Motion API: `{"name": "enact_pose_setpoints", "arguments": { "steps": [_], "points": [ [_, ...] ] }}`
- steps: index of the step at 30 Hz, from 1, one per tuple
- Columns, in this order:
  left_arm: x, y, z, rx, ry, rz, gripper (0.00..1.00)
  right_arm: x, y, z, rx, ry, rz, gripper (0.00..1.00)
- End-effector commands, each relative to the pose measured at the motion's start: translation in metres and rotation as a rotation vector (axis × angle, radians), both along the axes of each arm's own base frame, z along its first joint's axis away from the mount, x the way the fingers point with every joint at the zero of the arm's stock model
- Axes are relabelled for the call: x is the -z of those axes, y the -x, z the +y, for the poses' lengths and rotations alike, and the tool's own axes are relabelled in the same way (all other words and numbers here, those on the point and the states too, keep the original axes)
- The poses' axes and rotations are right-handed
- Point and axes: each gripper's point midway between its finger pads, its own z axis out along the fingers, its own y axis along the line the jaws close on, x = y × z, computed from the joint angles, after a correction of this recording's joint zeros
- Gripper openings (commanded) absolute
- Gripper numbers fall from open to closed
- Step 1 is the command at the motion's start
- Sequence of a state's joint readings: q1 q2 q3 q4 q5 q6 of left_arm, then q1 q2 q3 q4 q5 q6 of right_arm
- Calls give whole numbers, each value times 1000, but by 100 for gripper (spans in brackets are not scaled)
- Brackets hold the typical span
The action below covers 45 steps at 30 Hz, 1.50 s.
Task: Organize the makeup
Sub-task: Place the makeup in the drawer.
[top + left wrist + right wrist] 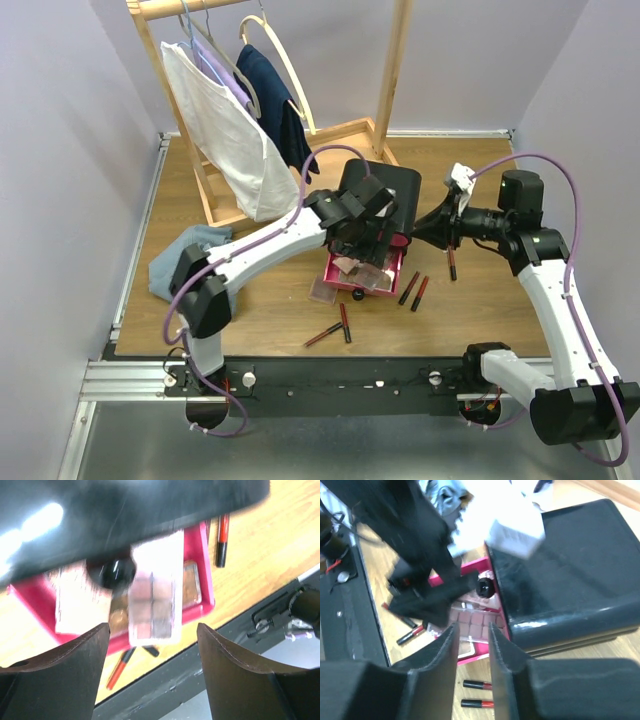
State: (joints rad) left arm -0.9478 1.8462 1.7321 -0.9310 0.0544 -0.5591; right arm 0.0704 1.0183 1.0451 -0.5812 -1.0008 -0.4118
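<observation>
Two robot arms are hanging over a black box (385, 185) at the middle of a wooden table (480, 310), where a pink drawer (206, 565) is standing pulled out toward the near edge. The left gripper (152, 630) is hovering just above the drawer, its fingers spread wide and holding nothing. Beneath it a pink-brown eyeshadow palette (152, 600) is lying in the drawer, with a glossy black knob (112, 572) showing just beside it. Other flat cases are lying around the palette, too blurred to name. The right gripper (472, 626) is hanging by the box's right side and pointing toward the drawer, its fingers parted only narrowly and gripping nothing. More makeup is lying loose on the tabletop. A second palette (323, 290) is resting just beside the drawer's front left corner. Two lip tubes (414, 290) are lying side by side to the drawer's right, and a single tube (452, 262) is sitting farther right, below the right gripper. Another pair of tubes (335, 328) is forming a V nearer the table's front edge. Along the left side a light blue cloth (180, 260) is lying crumpled behind the left arm. At the back a wooden rack (400, 60) is carrying a white shirt (225, 130) and a navy garment (270, 90) on hangers.
</observation>
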Motion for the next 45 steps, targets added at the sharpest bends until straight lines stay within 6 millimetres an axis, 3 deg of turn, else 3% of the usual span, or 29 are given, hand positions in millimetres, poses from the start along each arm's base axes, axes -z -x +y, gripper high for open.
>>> {"name": "enact_pose_setpoints", "arguments": {
  "steps": [1,2,3,5,6,8,9,12,13,14,16,18,19,20,25,34,45],
  "points": [
    [-30,1,23,-16,69,-107,77,23,26,5,-110,-4,71,32],
    [-41,3,30,-22,93,-131,77,26,28,6,-120,1,79,31],
    [-33,6,38,-29,82,-124,77,29,28,7,-136,11,72,30],
    [-47,4,49,-53,113,-181,77,34,37,12,-174,18,92,26],
    [-39,6,57,-66,101,-176,77,37,39,14,-193,26,89,25],
    [-50,2,69,-101,132,-215,77,45,49,23,-239,50,109,23],
    [-42,3,76,-114,120,-212,77,51,53,27,-258,63,116,22],
    [-52,-3,95,-182,155,-251,77,66,65,43,-322,128,135,18],
    [-46,-3,102,-202,150,-247,77,73,66,50,-328,167,128,11],
    [-52,-5,111,-226,167,-266,78,79,64,53,-324,188,144,6],
    [-46,-4,120,-253,170,-266,81,85,64,66,-336,243,133,0],
    [-49,-5,132,-302,199,-282,85,95,64,75,-361,293,128,0],
    [-41,-4,136,-317,199,-276,88,98,70,85,-398,314,108,1],
    [-46,-2,140,-338,225,-285,89,102,68,87,-394,348,93,0],
    [-34,4,159,-404,228,-285,92,124,69,103,-422,423,97,0],
    [-26,12,183,-459,220,-306,96,146,68,103,-402,502,89,0],
    [-25,11,190,-457,201,-314,96,157,52,97,-326,563,84,0]
  ]
}}
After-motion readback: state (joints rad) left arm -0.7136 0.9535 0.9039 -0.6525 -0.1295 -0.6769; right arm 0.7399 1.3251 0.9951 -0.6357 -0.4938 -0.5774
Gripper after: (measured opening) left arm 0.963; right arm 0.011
